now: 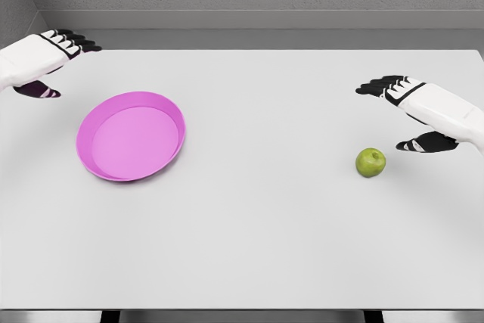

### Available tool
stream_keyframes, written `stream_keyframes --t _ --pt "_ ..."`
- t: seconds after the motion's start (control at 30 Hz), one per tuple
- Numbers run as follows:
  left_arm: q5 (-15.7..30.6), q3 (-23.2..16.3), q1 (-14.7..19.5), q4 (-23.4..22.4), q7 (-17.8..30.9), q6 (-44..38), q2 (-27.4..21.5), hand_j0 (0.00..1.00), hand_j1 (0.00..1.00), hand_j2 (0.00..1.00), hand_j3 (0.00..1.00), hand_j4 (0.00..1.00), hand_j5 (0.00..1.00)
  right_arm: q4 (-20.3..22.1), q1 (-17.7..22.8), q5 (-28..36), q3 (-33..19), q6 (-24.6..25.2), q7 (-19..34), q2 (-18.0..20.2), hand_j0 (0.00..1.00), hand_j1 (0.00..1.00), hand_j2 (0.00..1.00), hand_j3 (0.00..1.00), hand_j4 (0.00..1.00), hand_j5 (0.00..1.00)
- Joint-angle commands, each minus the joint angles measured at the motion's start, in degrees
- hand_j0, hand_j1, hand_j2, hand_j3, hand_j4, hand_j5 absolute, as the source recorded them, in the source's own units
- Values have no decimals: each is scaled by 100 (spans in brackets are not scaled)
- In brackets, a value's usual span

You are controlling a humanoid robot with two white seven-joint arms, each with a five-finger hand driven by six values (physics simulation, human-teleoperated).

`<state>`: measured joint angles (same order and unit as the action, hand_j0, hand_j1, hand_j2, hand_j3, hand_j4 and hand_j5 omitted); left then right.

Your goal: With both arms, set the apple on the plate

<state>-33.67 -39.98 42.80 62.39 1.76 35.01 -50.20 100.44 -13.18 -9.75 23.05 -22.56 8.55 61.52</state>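
Note:
A small green apple [370, 162] lies on the white table at the right. A pink plate [131, 135] sits at the left, with nothing on it. My right hand [399, 113] hovers just above and to the right of the apple, fingers spread, its thumb close to the fruit but apart from it. My left hand [62, 62] hangs at the far left, beyond the plate's back edge, fingers extended and holding nothing.
The white table [257, 217] fills the view, its front edge near the bottom. A grey wall stands behind the far edge.

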Motion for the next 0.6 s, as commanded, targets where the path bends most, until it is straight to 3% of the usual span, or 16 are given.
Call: stream_keyframes --t 0.0,0.2,0.37,0.47,0.57 --pt "27 8 0 1 -1 -1 -16 100 100 100 100 100 100 2 0 26 -28 6 -3 10 100 100 100 100 100 100" --pt "27 8 9 1 -1 -1 -16 100 100 100 100 100 100 2 44 52 200 32 32 10 100 100 100 100 100 100" --pt "27 8 0 1 -1 -1 -16 100 100 100 100 100 100 2 -35 61 262 348 1728 1 100 100 100 100 100 100" --pt "27 8 0 -8 -1 -1 -16 100 100 100 100 100 100 -7 -79 61 253 515 2001 1 100 100 100 100 100 100" --pt "27 8 0 -16 -1 -1 -16 100 100 100 100 100 100 -7 -246 70 297 1095 2282 -87 100 100 100 100 100 100"
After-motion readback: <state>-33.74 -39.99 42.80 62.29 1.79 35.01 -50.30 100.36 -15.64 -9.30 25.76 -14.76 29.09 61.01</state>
